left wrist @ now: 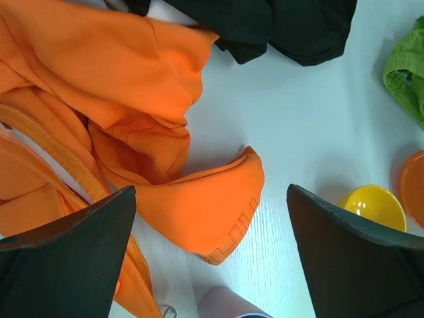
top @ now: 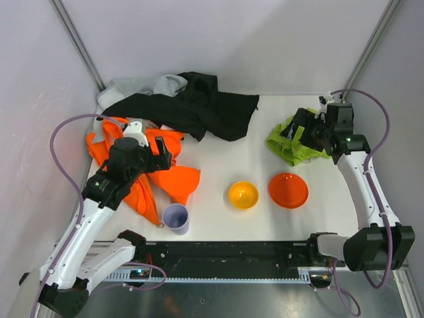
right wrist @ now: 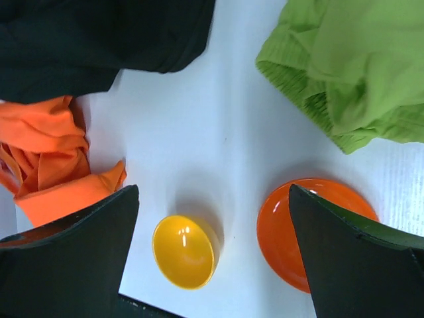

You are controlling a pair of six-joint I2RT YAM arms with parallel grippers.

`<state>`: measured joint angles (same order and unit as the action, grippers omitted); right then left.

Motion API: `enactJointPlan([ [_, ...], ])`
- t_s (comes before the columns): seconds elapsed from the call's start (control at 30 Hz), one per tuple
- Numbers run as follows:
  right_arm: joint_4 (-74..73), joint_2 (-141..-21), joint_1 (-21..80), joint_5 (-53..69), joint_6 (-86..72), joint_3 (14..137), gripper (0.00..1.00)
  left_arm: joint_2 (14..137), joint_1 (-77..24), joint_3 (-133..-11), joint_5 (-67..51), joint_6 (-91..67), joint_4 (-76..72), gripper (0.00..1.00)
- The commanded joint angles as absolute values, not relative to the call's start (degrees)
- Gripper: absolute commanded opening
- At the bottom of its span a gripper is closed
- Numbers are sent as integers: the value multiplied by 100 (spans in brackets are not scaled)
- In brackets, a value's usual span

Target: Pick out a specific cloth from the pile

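The lime-green cloth [top: 290, 144] lies crumpled on the white table at the right, apart from the pile. It also shows in the right wrist view [right wrist: 344, 73] and at the edge of the left wrist view [left wrist: 407, 69]. The pile lies at the left: a black garment [top: 192, 106], a light grey one [top: 142, 86] and a bright orange one [top: 142, 175]. My right gripper [top: 299, 129] hovers over the green cloth's far edge, open and empty [right wrist: 213, 189]. My left gripper [top: 163, 156] is open and empty above the orange garment [left wrist: 152, 99].
A yellow bowl [top: 243, 195] and an orange bowl [top: 288, 190] sit at the front centre. A lilac cup [top: 175, 218] stands near the orange garment's front tip. Grey walls close the back and sides. A black rail [top: 225, 255] runs along the front edge.
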<state>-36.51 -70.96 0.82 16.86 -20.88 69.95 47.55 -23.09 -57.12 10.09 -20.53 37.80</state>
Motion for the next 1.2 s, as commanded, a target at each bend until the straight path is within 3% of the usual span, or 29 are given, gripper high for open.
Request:
enactJointPlan([
  [0.0, -3594, -6960, 434, 1502, -2231, 6900, 99, 4707, -2331, -5584, 976, -2005, 3649, 100],
  [0.43, -3587, -6404, 1137, 557, -2319, 6330, 99, 4742, -2331, -5214, 1174, -1459, 3660, 100],
  [1.17, -3807, -3628, 1143, -258, -2173, 5410, 99, 4303, -2329, -4948, 1475, -1073, 3659, 100],
])
